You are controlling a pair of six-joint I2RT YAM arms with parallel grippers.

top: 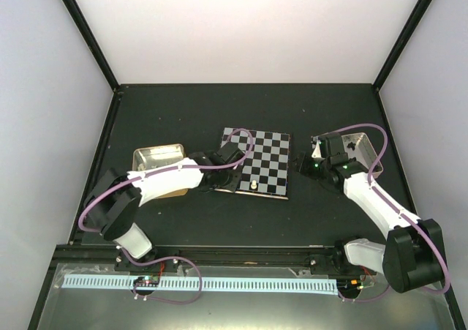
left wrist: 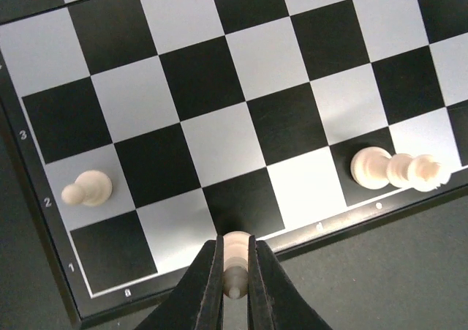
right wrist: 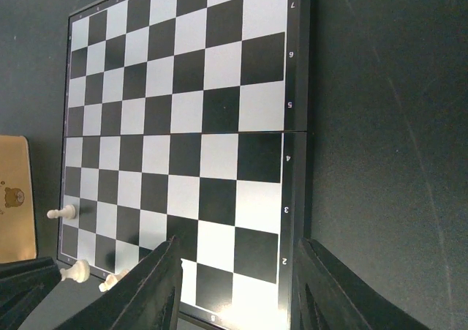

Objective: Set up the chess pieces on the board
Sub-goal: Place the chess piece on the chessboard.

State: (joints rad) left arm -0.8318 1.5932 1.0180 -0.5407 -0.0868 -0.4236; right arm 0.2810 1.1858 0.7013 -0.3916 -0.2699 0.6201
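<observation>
Early: board (left wrist: pixel 241 125) mostly bare. On it only cream pawn (left wrist: pixel 89 189) lower left, taller cream piece (left wrist: pixel 395 169) lower right of left wrist frame. At bottom edge, left gripper (left wrist: pixel 235 251) clamped on third piece (left wrist: pixel 235 241); right gripper (right wrist: pixel 240 253) apart, empty

Glossy chequered board (left wrist: pixel 219 140) (matt dark table (top: pixel 183 110))

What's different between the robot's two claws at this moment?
The left gripper is shut on a cream-white chess piece; the right gripper stands open, holding nothing. The left gripper is at the near edge of the board; the right gripper is by its right side. Both have black fingers.
</observation>
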